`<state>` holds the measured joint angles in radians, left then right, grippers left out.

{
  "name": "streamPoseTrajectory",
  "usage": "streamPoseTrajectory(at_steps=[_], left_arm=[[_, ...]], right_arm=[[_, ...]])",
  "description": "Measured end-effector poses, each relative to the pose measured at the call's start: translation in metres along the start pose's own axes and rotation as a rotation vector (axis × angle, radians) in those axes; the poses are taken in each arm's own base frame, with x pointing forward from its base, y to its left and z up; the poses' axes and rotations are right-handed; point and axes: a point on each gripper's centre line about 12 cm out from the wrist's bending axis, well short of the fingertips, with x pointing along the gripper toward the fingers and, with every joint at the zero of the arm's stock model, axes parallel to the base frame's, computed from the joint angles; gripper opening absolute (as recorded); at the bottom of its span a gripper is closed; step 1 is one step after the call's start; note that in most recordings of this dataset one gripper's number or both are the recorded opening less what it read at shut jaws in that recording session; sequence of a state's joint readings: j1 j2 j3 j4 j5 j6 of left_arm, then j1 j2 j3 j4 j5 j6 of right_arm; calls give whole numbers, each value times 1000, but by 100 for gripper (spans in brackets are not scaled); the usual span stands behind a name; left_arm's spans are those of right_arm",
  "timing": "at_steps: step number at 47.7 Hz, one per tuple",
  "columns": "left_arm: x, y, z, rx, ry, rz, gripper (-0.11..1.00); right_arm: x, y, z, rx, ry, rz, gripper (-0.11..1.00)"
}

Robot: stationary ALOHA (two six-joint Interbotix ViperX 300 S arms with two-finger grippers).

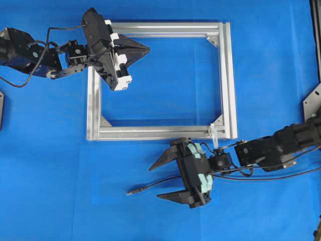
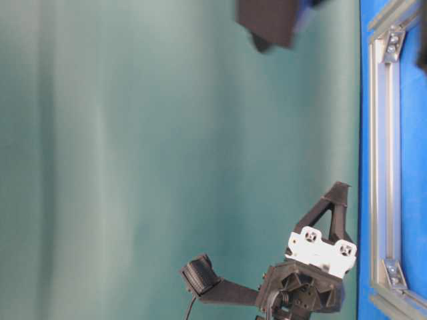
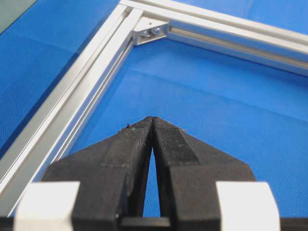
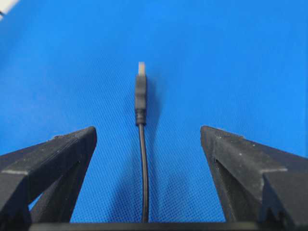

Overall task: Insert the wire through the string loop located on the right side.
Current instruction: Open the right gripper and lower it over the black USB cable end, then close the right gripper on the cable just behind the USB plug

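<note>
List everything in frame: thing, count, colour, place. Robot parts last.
wire: 1, black with a small plug tip, lying on the cloth below the frame, running between the open right pincer's fingers.
string loop: 1, whitish, at the frame's lower right corner.
aluminium frame: 1, silver, rectangular, flat on the cloth at centre.
corner brackets: silver, inside the frame's corners; three show in the overhead view, the fourth corner is hidden by the left pincer.
blue cloth: 1, covers the table.
left pincer: 1, black and white, shut, over the frame's upper left.
right pincer: 1, black, open, below the frame, straddling the wire.
</note>
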<state>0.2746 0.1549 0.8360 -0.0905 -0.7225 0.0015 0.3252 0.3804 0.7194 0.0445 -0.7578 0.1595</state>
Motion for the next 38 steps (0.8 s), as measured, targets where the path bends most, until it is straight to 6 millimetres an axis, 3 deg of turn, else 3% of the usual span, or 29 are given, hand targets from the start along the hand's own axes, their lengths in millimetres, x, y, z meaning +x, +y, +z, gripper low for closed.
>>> streamPoseTrajectory(at_steps=[15, 23, 27, 33, 38], left_arm=[[0, 0, 0, 1, 0, -1, 2], [0, 0, -1, 0, 2, 0, 2], [0, 0, -1, 0, 2, 0, 2], [-1, 0, -1, 0, 3, 0, 2], [-1, 0, -1, 0, 3, 0, 2]], right_arm=[[8, -1, -5, 11, 9, -4, 89], [10, -1, -9, 11, 25, -7, 81], [10, -1, -10, 5, 33, -9, 68], [11, -2, -12, -8, 46, -7, 31], [11, 0, -12, -20, 49, 3, 7]])
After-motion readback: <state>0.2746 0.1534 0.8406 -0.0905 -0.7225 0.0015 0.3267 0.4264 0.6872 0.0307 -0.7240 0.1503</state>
